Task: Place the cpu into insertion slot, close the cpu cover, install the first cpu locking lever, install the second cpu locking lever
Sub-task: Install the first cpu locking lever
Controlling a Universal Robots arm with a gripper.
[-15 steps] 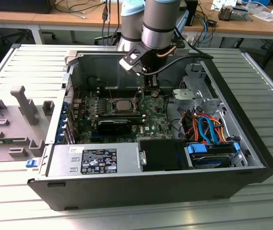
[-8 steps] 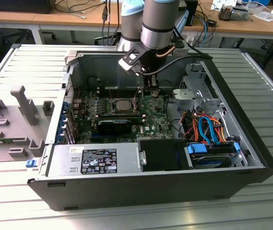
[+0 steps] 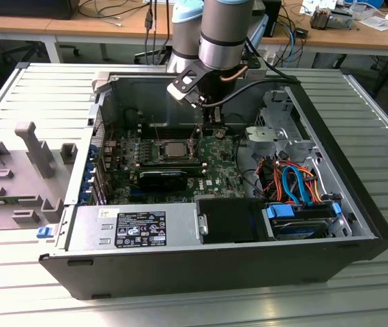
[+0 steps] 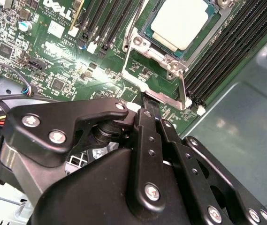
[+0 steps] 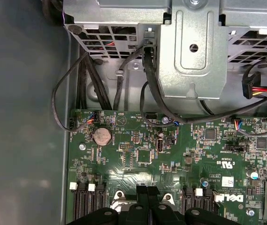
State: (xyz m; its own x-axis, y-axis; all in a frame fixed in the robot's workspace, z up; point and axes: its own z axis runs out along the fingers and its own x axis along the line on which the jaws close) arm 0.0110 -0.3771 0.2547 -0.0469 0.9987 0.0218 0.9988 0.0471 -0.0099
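Since the cpu (image 3: pixel 174 148) sits in the insertion slot (image 4: pixel 134 51) with the cpu cover (image 4: pixel 157 50) seemingly down, toward eight o'clock from my closed fingers (image 4: pixel 148 112) in the exterior view, I judge the first locking lever (image 4: pixel 183 89) is in hand; it needs a steady push.

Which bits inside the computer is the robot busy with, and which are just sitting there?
For the job: cpu, cpu cover, locking lever.

Just sitting there: round battery, blue and orange cables, power supply box, grey plastic blocks outside the case.
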